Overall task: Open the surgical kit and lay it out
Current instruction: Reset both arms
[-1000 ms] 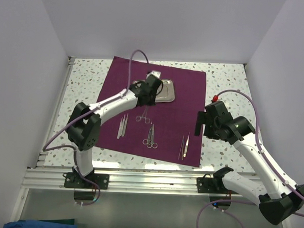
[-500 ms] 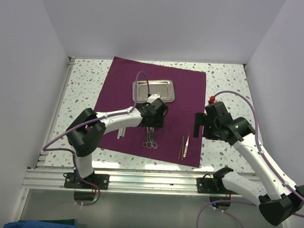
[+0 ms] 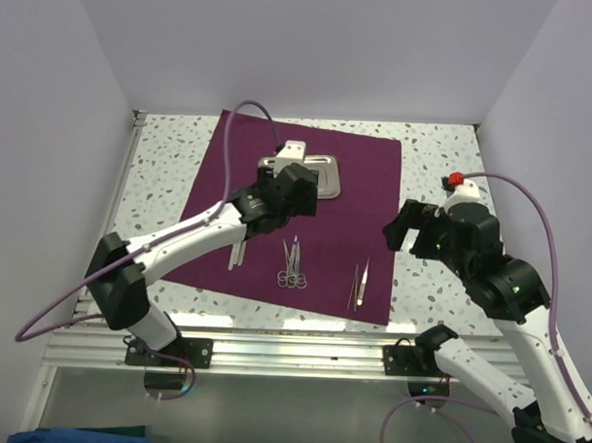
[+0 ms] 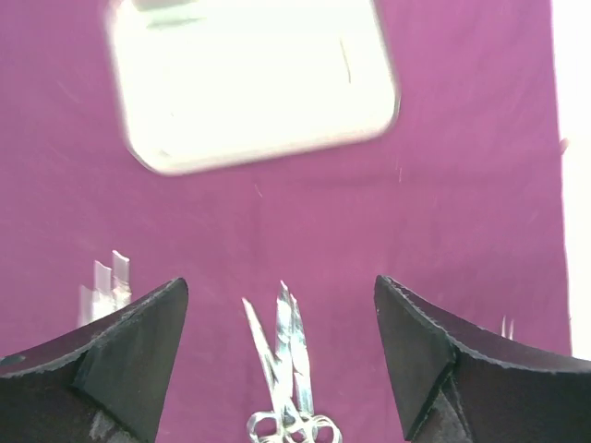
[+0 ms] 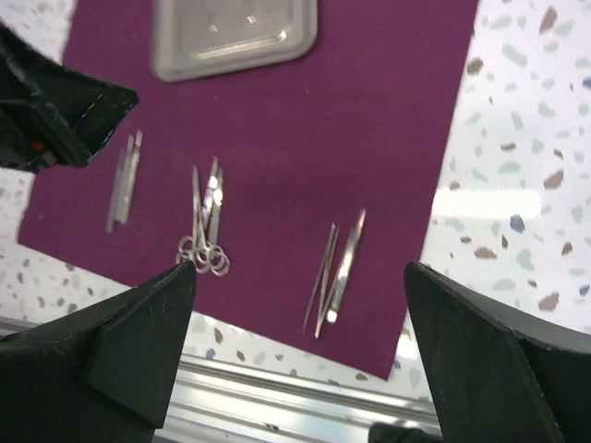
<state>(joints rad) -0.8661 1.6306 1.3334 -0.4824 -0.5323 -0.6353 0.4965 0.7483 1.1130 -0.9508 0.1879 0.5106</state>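
Note:
The dark purple cloth (image 3: 355, 199) lies spread flat on the table. On its far part sits the steel tray (image 3: 327, 176), seen bright in the left wrist view (image 4: 254, 83). Three scissor-like instruments (image 3: 292, 265) lie side by side mid-cloth. One pair of tweezers (image 3: 239, 247) lies to their left and another (image 3: 359, 284) to their right. My left gripper (image 3: 295, 192) hovers open just beyond the scissors (image 4: 286, 369), nothing between its fingers. My right gripper (image 3: 403, 230) hangs open above the cloth's right edge, with the right tweezers (image 5: 337, 272) below it.
Speckled tabletop (image 3: 434, 158) borders the cloth on all sides. A metal rail (image 3: 272, 352) runs along the near edge. White walls close in the left, back and right. Purple cables loop above both arms.
My left gripper carried a scissor-like instrument from near the tray to beside the other two, opened, let it go and drew back toward the tray. The right arm lifted and turned its gripper.

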